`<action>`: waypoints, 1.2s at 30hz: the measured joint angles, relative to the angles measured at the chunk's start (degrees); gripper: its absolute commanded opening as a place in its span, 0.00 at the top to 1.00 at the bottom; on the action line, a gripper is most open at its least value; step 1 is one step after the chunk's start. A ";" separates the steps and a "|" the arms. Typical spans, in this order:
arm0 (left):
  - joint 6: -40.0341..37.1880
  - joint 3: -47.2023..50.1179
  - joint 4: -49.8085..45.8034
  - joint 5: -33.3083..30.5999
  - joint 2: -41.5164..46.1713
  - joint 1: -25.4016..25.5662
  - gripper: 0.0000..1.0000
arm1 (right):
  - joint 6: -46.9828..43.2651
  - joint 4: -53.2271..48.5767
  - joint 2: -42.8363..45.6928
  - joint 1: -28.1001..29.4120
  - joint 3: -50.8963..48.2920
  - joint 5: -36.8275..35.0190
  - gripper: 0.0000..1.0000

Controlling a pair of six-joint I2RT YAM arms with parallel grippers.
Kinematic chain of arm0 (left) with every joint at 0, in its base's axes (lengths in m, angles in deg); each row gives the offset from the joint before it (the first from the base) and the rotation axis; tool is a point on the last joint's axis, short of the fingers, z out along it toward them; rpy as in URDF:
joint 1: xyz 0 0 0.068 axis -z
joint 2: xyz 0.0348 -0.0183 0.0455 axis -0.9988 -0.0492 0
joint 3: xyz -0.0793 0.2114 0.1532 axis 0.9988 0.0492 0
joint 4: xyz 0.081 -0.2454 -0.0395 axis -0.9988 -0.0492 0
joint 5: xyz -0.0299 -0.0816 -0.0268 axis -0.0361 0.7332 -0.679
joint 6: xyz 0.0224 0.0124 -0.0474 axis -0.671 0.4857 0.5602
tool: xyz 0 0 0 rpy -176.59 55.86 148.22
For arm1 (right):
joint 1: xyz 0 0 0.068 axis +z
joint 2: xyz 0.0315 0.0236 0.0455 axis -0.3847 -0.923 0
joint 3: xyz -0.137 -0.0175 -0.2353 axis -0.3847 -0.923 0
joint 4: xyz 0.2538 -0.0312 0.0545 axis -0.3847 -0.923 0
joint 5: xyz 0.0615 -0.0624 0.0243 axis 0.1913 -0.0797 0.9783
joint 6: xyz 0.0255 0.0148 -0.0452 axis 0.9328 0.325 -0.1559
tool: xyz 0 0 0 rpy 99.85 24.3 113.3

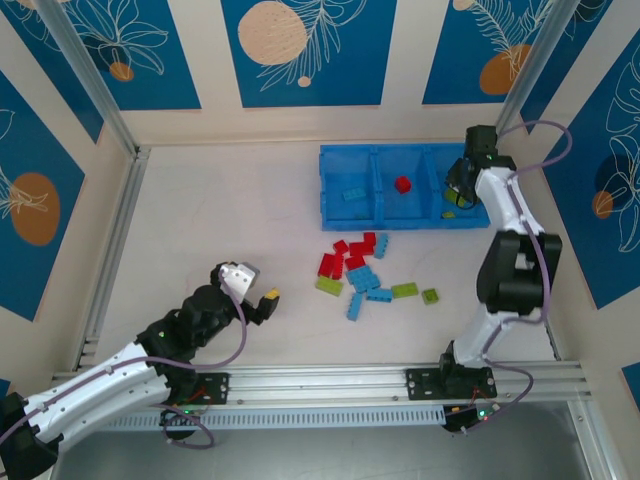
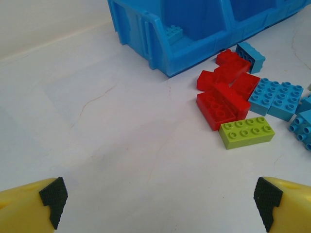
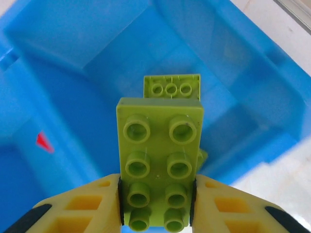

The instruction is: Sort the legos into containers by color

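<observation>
One-handed: pinches lime brick (image 3: 158,160) in right gripper (image 3: 158,208) over tray compartment (image 3: 252,73) holding another green piece (image 3: 171,87); rests left gripper (image 2: 160,203) wide open.

My right gripper (image 3: 156,206) is matt yellow plastic. The lime lego (image 3: 159,145) gleams, smooth glossy plastic. The blue tray (image 3: 73,43) shines too, and the pale bench (image 2: 121,145) looks smooth, faintly cracked.

Bright, even, diffuse light from overhead.
Soft faint shadows (mild sheen on the white table (image 2: 121,145)); sharp on the lime brick (image 3: 160,145), blurred across the blue tray (image 3: 73,53) behind.
</observation>
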State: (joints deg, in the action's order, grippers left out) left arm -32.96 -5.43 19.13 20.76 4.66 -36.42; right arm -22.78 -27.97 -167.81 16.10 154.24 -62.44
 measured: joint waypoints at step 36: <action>-0.39 0.13 5.53 3.65 -9.77 -0.02 0.00 | -7.10 0.94 16.68 41.40 -31.87 2.05 0.20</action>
State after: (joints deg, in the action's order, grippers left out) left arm -33.35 -5.29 24.66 24.41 -5.11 -36.44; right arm -29.89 -27.03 -151.13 57.50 122.38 -60.39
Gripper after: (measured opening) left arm 0.998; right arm 0.792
